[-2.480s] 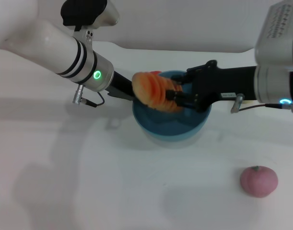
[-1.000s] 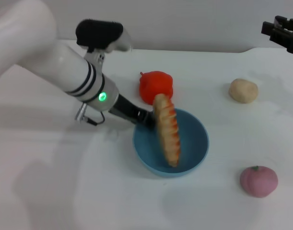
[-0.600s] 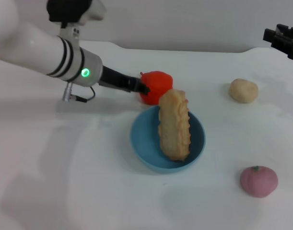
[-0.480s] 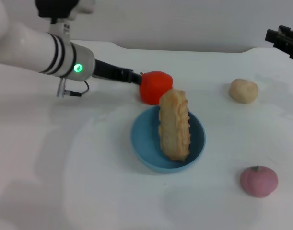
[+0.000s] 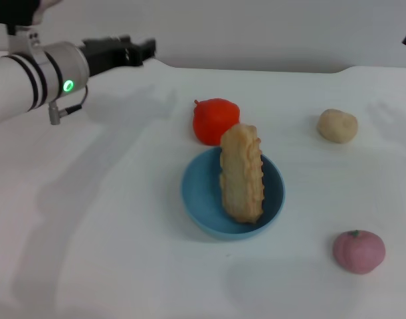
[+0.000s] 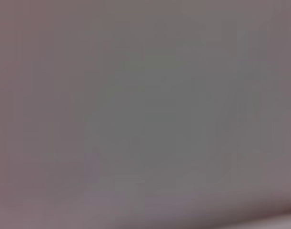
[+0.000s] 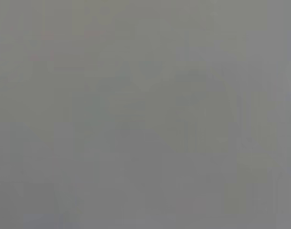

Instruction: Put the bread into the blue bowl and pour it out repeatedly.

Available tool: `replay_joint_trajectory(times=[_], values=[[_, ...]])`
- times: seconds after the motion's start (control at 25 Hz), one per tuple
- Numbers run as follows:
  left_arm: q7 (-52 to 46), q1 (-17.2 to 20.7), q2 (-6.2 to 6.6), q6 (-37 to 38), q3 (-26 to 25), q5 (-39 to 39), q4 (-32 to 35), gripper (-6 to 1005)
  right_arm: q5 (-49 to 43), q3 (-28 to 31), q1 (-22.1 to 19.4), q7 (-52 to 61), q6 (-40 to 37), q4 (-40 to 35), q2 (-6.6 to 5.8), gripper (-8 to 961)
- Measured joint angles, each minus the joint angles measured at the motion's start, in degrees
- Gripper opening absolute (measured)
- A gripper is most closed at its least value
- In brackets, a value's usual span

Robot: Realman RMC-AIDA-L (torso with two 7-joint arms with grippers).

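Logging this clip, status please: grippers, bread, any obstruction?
Left gripper up at far left, clear of the table items. Right gripper barely in frame, far right. Bread lies across blue bowl. Red pepper-like thing sits just behind bowl.

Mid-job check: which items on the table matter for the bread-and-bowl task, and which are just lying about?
Part of the job:
- bread, lying in the bowl, one end over the rim
- blue bowl

Just lying about:
- red pepper-like thing, behind the bowl
- beige lump, far right
- pink round fruit, near right

Left hand is far left, away from them all.
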Motion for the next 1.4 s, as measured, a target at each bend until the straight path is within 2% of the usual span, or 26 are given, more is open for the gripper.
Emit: replay_joint_trajectory(times=[0.12, 0.28, 0.36, 0.44, 0.64, 0.84, 1.0, 1.2, 1.28, 1.4], values=[[5.0, 3.9, -0.03, -9.0, 4.9, -2.9, 3.4, 478, 0.7, 3.1, 0.0, 0.0, -0.5, 3.2, 0.01, 395], [8.4, 8.5, 0.1, -26.9, 15.9, -2.6, 7.2, 474, 2.1, 7.4, 0.0, -0.2, -2.5, 7.6, -0.04, 395], [8.6, 9.4, 0.18, -35.2, 20.6, -1.2, 7.7, 473, 2.2, 9.9, -0.1, -1.3, -3.4, 9.5, -0.06, 395], [7.7, 9.3, 0.23, -39.9, 22.6, 0.2, 7.7, 474, 2.3, 12.7, -0.1, -3.5, -5.0, 11.7, -0.07, 395], [3.8, 8.0, 0.38, -38.9, 22.3, 0.5, 6.4, 474, 6.5, 19.0, -0.2, -13.2, -9.0, 18.6, -0.1, 395], [-1.4, 7.8, 0.51, -35.6, 20.7, 0.4, 5.7, 474, 17.4, 20.8, -1.1, -32.1, -11.6, 26.7, 0.15, 394], [-9.9, 6.8, 0.31, -24.9, 12.5, -1.4, 5.5, 474, 21.5, 20.9, -1.0, -43.1, -13.3, 31.3, 0.28, 394], [-13.1, 2.4, 0.4, -10.1, -0.5, -4.4, -0.4, 473, 21.8, 20.9, -0.7, -45.1, -13.3, 32.5, 0.27, 394], [-11.6, 1.4, 0.35, -8.9, -2.7, -4.5, -3.3, 473, 21.8, 20.9, -0.7, -45.6, -13.2, 32.7, 0.31, 394], [-7.1, 1.7, 0.14, -11.4, -2.9, -4.7, -5.9, 473, 21.8, 21.0, -0.7, -46.0, -13.1, 33.3, 0.31, 394]])
